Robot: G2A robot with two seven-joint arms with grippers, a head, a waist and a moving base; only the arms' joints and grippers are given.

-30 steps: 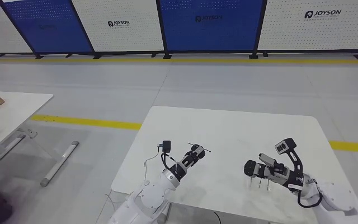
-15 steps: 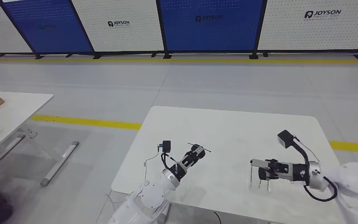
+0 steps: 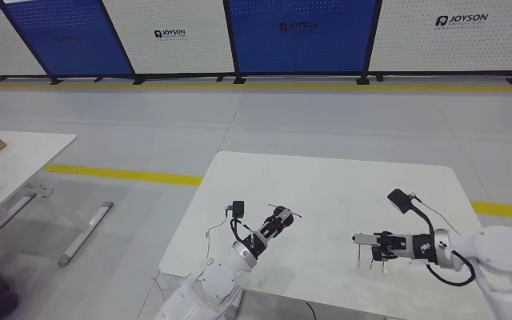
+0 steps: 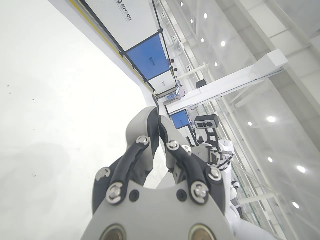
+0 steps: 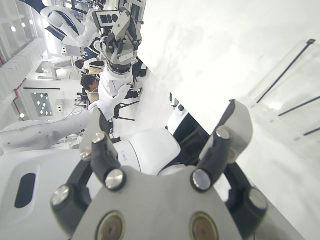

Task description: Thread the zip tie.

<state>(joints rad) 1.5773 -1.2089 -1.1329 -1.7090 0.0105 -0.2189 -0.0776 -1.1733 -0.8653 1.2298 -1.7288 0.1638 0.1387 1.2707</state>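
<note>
Right arm swung flatter; right hand [image 3: 358,238] spread, just above clear rack [image 5: 295,58] of spare ties [image 5: 282,74]. Unmoved left hand [image 3: 284,214] pinches the zip tie [image 3: 272,206], axis crosswise to its fingers, well apart across the counter [image 3: 336,184].

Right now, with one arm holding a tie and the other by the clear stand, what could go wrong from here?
1. The right gripper is open, close beside the clear stand that holds the spare ties. It could knock the stand or catch two ties at once.
2. The left gripper appears to pinch a thin zip tie only at its fingertips. The tie may twist or slip before threading.
</note>
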